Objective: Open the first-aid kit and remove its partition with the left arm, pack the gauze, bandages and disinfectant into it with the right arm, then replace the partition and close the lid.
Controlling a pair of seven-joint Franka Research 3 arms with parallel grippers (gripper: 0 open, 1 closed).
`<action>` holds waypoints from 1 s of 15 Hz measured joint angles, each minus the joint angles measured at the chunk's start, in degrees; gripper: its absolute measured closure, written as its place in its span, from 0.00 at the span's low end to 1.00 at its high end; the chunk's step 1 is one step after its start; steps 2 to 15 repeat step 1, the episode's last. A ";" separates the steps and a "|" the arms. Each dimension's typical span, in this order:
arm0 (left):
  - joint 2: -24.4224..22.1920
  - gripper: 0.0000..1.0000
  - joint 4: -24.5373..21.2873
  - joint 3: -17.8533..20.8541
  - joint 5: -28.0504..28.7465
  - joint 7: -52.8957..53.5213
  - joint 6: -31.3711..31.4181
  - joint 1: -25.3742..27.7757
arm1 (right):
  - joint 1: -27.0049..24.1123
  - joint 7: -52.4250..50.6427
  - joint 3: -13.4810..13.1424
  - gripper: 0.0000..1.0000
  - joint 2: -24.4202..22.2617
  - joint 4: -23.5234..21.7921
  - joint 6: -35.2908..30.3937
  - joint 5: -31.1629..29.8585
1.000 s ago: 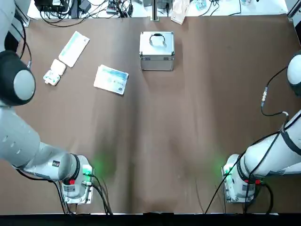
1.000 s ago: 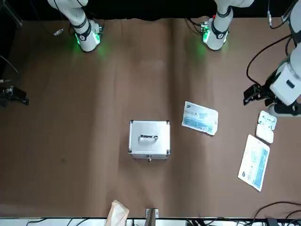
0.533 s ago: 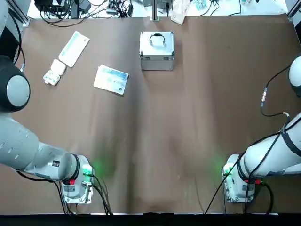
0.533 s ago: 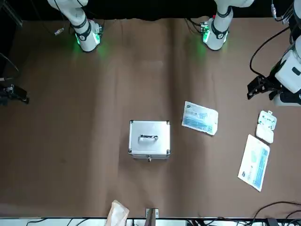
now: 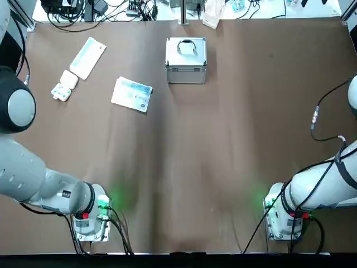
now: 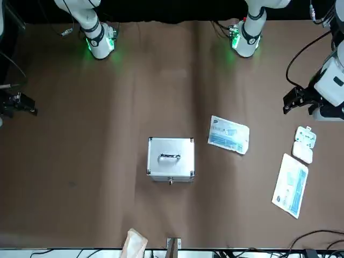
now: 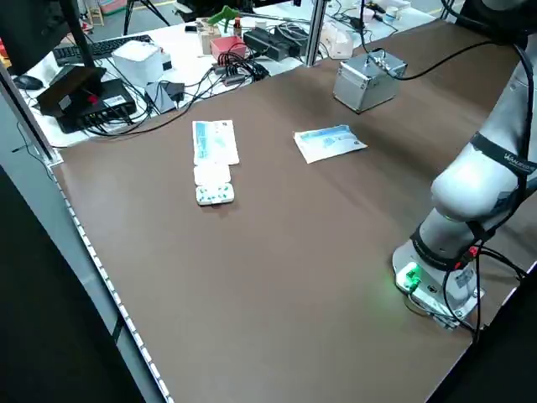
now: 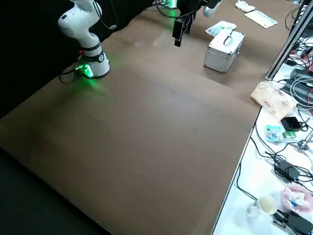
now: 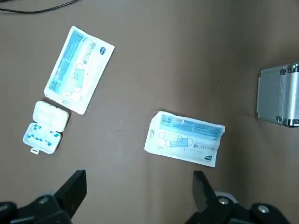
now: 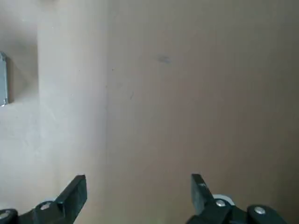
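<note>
The first-aid kit (image 5: 186,60) stands at the far middle of the table, its lid (image 6: 170,156) down and the wire handle flat on top. The partition is hidden inside. To its left lie a flat blue-white pack (image 5: 131,94), a longer pack (image 5: 87,57) and a small white box (image 5: 64,85); I cannot tell which are gauze or bandages. No disinfectant is in view. My left gripper (image 9: 138,191) hangs open high above these packs, also seen in the front view (image 6: 299,104). My right gripper (image 10: 138,191) hovers open over bare table to the kit's right.
Both arm bases (image 5: 92,215) (image 5: 284,216) glow green at the near edge. Cables and electronics (image 5: 111,8) crowd the bench beyond the far edge, with a tissue pack (image 6: 134,243) there. Brown table (image 5: 212,151) stretches between the bases and the kit.
The left gripper has drawn a little away from the small white box toward the robot's left. The right arm has shifted slightly outward. Kit and packs have not moved.
</note>
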 joint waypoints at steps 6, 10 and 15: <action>0.00 0.00 0.03 -0.01 0.00 0.00 0.06 0.00 | 0.00 0.15 0.00 0.01 -0.07 0.00 -0.75 0.17; 0.00 0.00 0.03 -0.01 0.00 0.00 0.06 0.00 | 0.00 0.15 0.00 0.01 -0.07 0.00 -0.75 0.17; 0.00 0.00 0.03 -0.01 0.00 0.00 0.06 0.00 | 0.00 0.15 0.00 0.01 -0.07 0.00 -0.75 0.17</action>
